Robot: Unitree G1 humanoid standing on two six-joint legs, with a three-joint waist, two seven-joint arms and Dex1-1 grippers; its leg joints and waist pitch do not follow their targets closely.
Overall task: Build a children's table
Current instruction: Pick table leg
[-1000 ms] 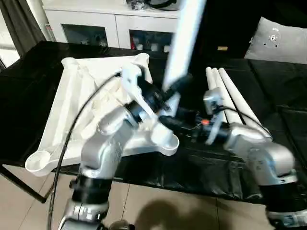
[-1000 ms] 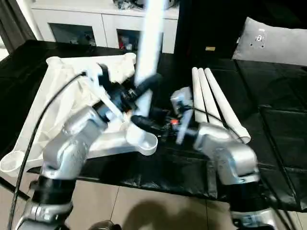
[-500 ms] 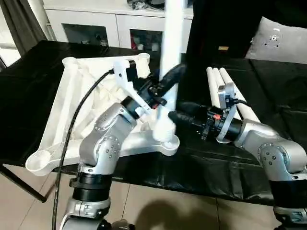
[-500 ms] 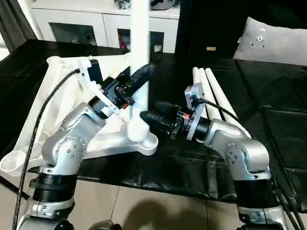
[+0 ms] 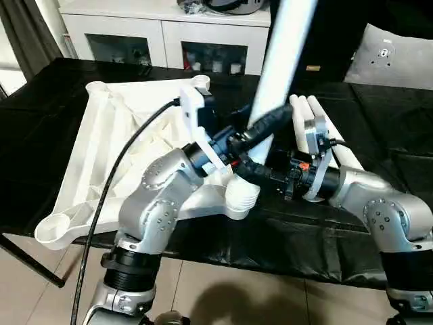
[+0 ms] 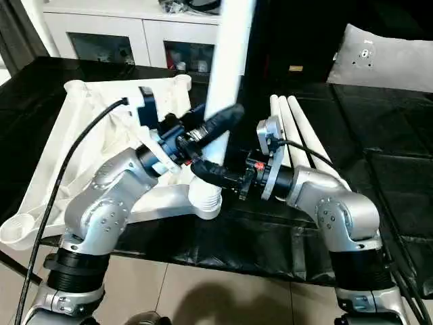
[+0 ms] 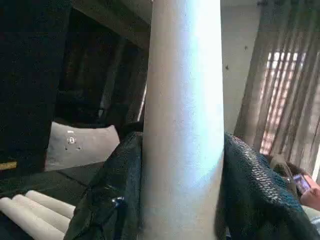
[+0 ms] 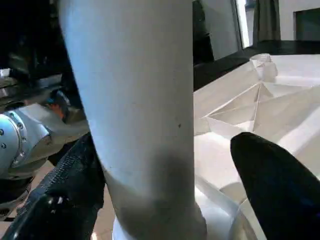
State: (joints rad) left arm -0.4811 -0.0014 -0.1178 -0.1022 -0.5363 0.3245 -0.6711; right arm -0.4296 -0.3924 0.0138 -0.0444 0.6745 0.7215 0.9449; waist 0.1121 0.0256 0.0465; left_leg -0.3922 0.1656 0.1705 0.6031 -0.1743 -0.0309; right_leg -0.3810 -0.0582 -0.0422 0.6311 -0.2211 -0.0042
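The left pincer [image 5: 260, 132] clamps the table leg [image 5: 281, 61], foot in the near corner socket [image 5: 241, 195], its long axis tilting toward one o'clock. The right pincer [image 5: 254, 172], jaws wide, straddles its base without gripping, nearer the socket.

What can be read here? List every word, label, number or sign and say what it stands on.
No text is legible in any view.
Yellow tag on the dark cabinet: too small to read.
Small round mark on the grey cushion: too small to read.
Table top and white legs: no print visible.
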